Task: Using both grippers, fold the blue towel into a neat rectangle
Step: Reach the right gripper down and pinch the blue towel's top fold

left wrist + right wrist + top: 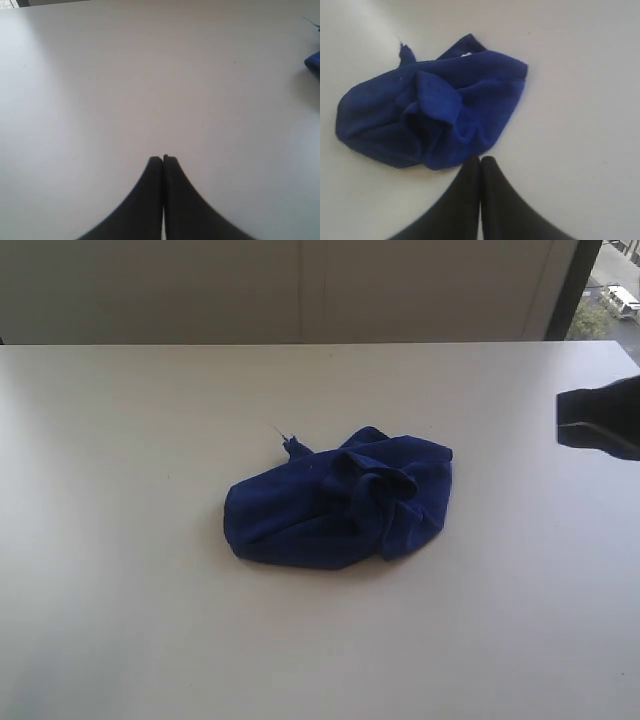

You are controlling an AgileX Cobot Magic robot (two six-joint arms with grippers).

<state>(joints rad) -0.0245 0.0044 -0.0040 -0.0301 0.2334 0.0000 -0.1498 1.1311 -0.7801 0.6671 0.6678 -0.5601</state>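
1. Your towel (pixel 340 505) lies crumpled in a loose heap near the middle of the white surface (pixel 120 560). It is not yet a rectangle.
2. Its folds bunch up toward the right in the exterior view, and one corner pokes out at the far side (a thin thread trails from it).
3. Your left fingers (pixel 147 200) are pressed together and hold nothing. They hang over bare surface, with only a sliver of towel (pixel 314 62) at the edge of that wrist view.
4. Your right fingers (pixel 465 200) are also closed and empty, their tips pointing at the towel's (pixel 430 115) near edge.
5. In the exterior view, a dark blurred part of the right arm (pixel 600 420) shows at the right edge, well apart from the towel.
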